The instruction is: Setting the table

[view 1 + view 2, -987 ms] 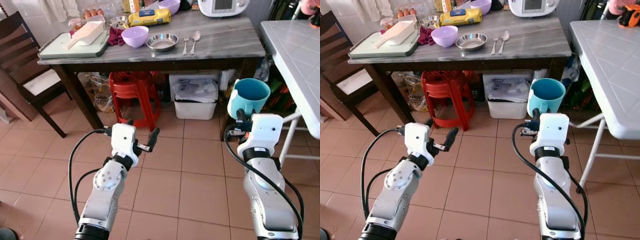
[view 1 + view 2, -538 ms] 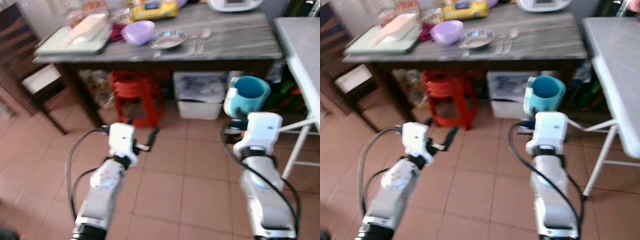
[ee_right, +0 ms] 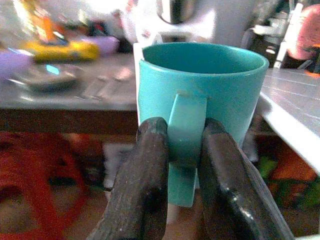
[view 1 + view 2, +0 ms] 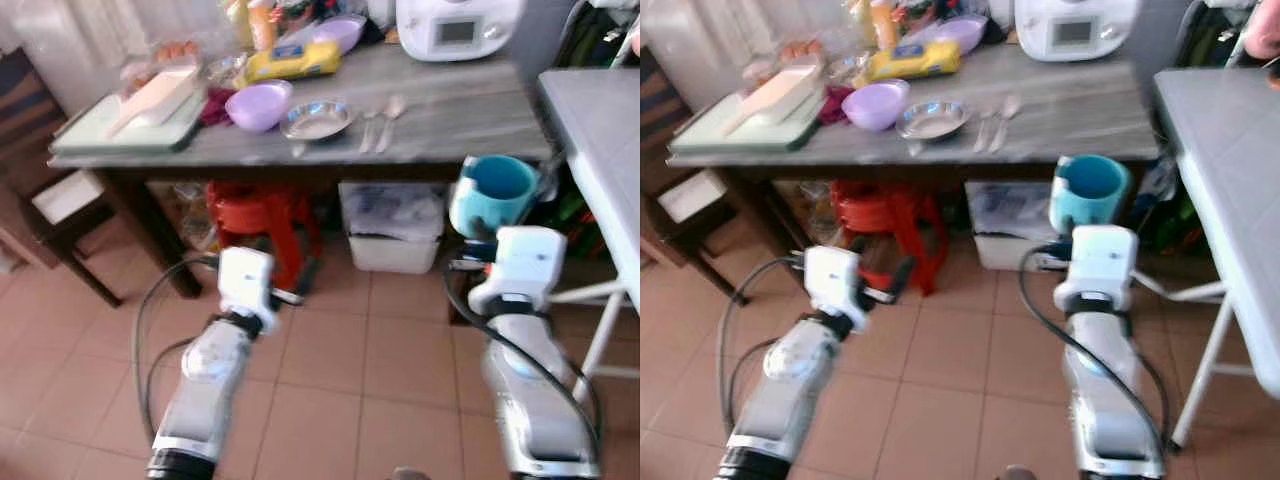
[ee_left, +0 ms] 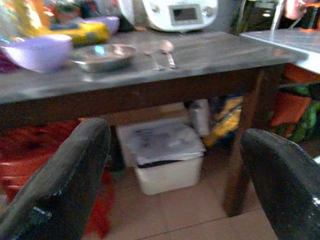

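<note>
While right gripper (image 3: 182,150) jaws clamp teal mug (image 3: 200,95) handle, left gripper (image 5: 170,175) jaws apart.

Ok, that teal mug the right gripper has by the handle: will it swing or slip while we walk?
The teal mug looks rigid, so it probably won't flex. The right gripper pinches just the narrow handle, with the mug's body beyond the fingers, so it may pivot if jolted. The glossy surface suggests a slippery grip. It looks upright and empty, so spilling seems unlikely.

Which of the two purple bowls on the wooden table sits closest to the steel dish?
The nearer, lighter purple bowl, just to the robot's left of the steel dish. The other purple bowl sits farther back, beside the yellow package.
</note>
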Motion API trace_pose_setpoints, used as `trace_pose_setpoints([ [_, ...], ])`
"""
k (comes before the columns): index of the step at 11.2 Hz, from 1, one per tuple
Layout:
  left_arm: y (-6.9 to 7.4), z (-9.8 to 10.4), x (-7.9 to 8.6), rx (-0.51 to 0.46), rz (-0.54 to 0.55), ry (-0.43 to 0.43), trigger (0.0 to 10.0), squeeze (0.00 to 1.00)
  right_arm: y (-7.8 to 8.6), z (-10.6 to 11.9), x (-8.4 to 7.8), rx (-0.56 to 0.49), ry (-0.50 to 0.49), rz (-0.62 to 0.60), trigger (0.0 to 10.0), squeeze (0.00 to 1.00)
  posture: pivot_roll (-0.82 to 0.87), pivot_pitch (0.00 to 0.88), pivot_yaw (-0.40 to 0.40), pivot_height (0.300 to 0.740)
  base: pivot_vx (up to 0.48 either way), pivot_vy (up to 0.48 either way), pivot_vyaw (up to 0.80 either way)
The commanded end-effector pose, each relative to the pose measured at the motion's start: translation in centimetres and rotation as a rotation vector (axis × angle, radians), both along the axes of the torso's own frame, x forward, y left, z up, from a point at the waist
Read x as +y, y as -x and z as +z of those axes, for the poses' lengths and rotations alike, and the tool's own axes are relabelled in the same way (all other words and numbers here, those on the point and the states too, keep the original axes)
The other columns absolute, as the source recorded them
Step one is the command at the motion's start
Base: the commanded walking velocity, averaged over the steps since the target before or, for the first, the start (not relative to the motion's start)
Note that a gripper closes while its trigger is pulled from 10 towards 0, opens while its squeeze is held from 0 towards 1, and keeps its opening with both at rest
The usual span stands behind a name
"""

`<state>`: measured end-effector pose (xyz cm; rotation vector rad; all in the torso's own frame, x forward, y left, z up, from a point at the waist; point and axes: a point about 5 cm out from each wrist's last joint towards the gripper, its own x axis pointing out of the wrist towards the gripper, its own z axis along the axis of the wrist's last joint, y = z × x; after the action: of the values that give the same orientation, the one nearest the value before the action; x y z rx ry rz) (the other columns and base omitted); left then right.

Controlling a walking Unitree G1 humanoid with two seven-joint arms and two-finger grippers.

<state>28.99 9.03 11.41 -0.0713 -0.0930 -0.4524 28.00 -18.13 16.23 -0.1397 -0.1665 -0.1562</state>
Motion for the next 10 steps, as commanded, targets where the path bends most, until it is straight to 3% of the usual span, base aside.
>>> trace_pose_setpoints([
  [1, -0.2, 0.2, 1.2, -0.008, 0.031, -0.014, 10.0, 0.00, -0.1, 0.7, 0.8, -0.036, -0.014, 0.022, 10.0, 0.00, -0.11, 0.092, 0.123, 0.740, 0.446, 0.000, 0.00],
  [4, -0.3, 0.7, 0.9, -0.022, 0.027, -0.002, 10.0, 0.00, -0.2, 1.2, 0.8, -0.051, 0.000, 0.024, 10.0, 0.00, -0.11, 0.089, 0.119, 0.740, 0.444, 0.000, 0.00],
  [8, -0.3, 0.8, 0.8, -0.026, 0.026, 0.004, 10.0, 0.00, -0.3, 1.4, 0.8, -0.056, 0.003, 0.026, 10.0, 0.00, -0.11, 0.092, 0.118, 0.740, 0.446, 0.000, 0.47],
  [10, -0.3, 1.1, 0.8, -0.033, 0.027, 0.010, 10.0, 0.00, -0.2, 1.8, 1.0, -0.071, 0.007, 0.029, 10.0, 0.00, -0.12, 0.094, 0.118, 0.740, 0.446, 0.000, 0.00],
])
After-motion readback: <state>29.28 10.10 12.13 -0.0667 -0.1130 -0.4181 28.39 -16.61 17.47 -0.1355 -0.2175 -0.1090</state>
